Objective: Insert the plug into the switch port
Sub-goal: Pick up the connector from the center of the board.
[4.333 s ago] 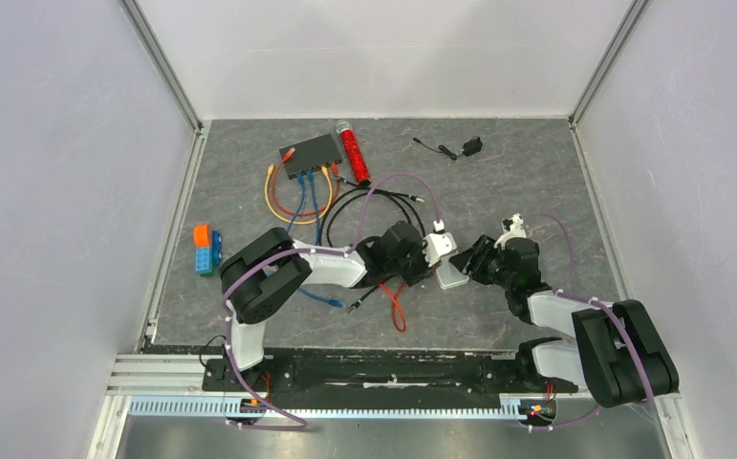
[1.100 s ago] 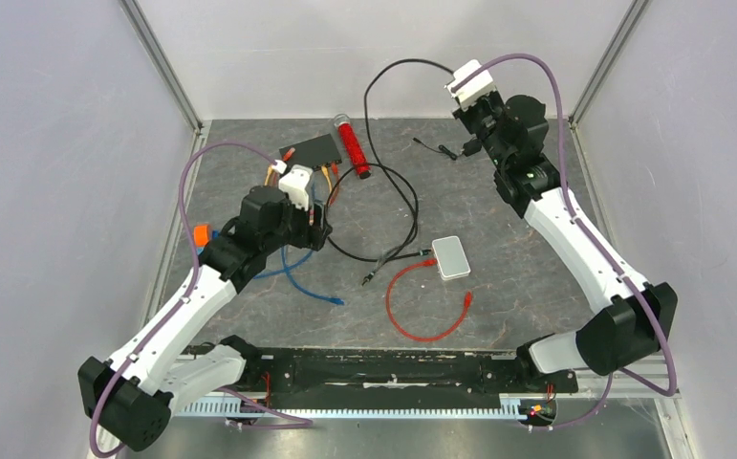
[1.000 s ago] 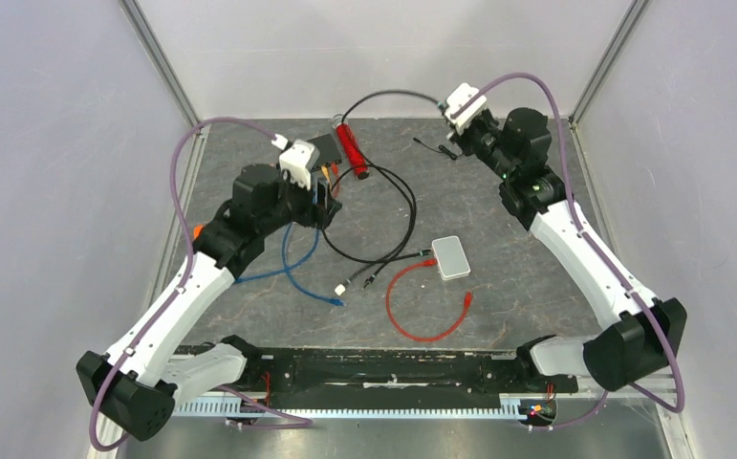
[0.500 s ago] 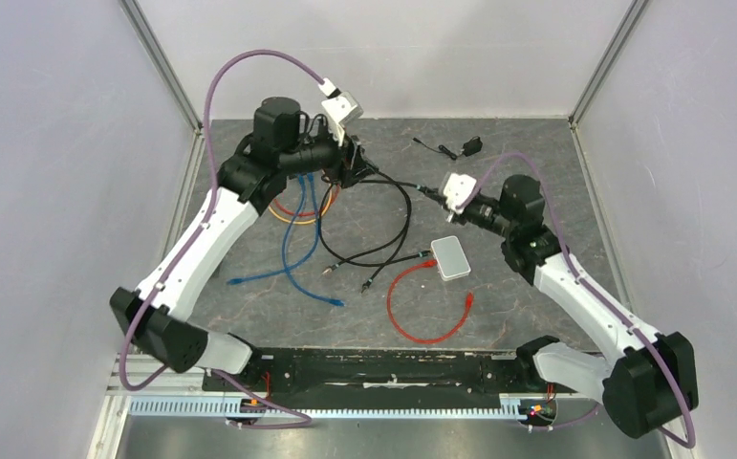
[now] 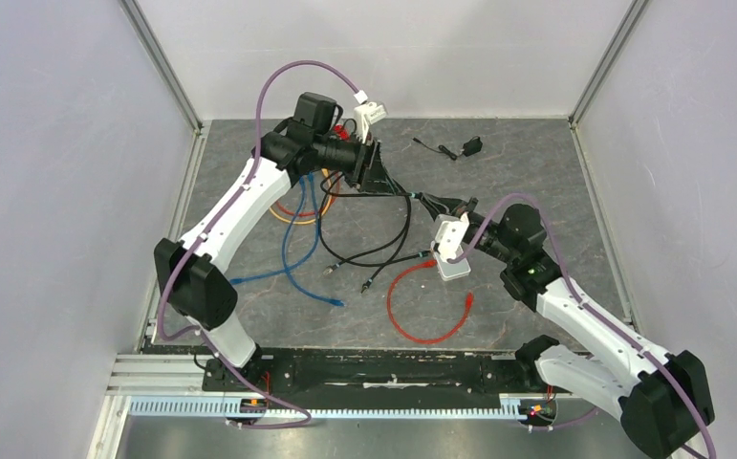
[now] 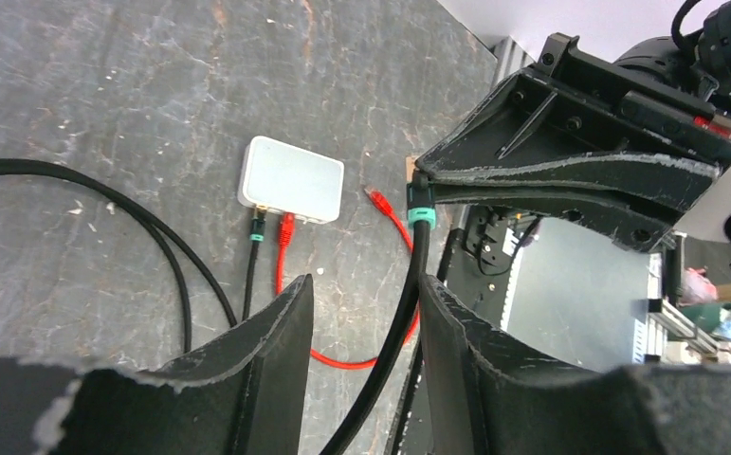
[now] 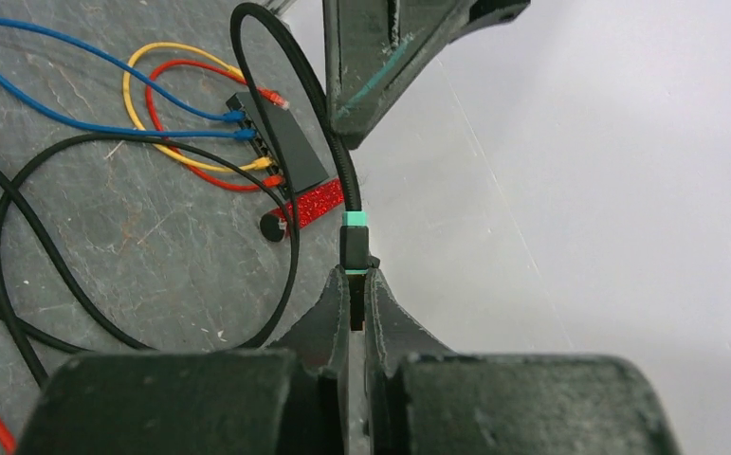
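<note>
My right gripper (image 7: 356, 275) is shut on the black plug (image 7: 355, 254), which has a teal band; it hangs in the air over the mat's middle (image 5: 428, 199). Its black cable (image 6: 409, 284) runs back between the open jaws of my left gripper (image 6: 366, 284), which hovers near the back (image 5: 376, 172). The black switch (image 7: 281, 142) lies beyond, with blue, yellow and red cables in its port row (image 7: 259, 147). In the top view my left arm hides the switch.
A white rounded box (image 5: 455, 269) lies mid-mat with a red cable (image 5: 422, 311) looping in front of it. A red glitter tube (image 7: 314, 204) lies beside the switch. A small black adapter (image 5: 472, 145) sits at the back right. Blue cables (image 5: 292, 249) trail left.
My right gripper has drawn back towards the near side with the plug. My left gripper has shifted a little right along the black cable.
</note>
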Tool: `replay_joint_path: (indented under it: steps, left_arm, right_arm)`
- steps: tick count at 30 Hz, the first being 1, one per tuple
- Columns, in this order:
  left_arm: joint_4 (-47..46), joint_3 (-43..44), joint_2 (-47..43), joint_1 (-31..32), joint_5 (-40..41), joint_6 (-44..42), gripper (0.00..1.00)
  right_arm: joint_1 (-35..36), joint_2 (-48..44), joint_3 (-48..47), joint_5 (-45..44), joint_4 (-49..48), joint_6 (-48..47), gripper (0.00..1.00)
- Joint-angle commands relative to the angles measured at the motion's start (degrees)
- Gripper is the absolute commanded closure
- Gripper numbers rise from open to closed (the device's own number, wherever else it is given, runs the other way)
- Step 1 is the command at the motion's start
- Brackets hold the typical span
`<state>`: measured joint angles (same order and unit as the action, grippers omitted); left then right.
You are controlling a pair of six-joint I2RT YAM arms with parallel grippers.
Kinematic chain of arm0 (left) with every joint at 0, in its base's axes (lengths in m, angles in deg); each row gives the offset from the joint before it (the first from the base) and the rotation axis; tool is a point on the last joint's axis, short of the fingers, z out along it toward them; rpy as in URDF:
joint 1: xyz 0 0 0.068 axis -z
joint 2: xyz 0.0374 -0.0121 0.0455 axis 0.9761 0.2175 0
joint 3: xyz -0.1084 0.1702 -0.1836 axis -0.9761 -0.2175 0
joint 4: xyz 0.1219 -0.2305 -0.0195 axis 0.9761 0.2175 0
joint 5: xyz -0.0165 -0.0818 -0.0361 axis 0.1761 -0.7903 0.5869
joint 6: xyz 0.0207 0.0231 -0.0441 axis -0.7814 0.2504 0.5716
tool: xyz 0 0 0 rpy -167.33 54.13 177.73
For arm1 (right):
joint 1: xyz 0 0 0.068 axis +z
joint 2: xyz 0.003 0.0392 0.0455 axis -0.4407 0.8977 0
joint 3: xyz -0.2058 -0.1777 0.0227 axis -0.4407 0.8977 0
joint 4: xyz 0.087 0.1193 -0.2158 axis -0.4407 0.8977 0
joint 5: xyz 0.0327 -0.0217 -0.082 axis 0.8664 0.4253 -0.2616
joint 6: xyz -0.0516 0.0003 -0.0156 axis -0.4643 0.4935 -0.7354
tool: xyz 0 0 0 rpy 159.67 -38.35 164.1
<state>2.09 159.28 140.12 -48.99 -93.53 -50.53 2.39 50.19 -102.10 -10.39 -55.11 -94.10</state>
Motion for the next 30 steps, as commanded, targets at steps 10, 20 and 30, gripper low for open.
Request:
replay_joint_path:
  steps: [10,20,30]
  left_arm:
    - [1.1,2.4,2.2,3.0,-6.3,3.7,0.50]
    - [6.9,3.9,5.2,3.3,-3.6,1.8,0.60]
    - [7.0,5.4,7.0,3.9,-3.7,1.4,0.62]
  right_arm:
    - [7.0,1.4,-2.5,-7.3,2.3,-10.1,1.00]
    - [8.3,1.5,-2.3,-8.3,2.3,-10.4,1.00]
    - [8.8,1.4,-1.2,-8.5,2.3,-9.9,1.00]
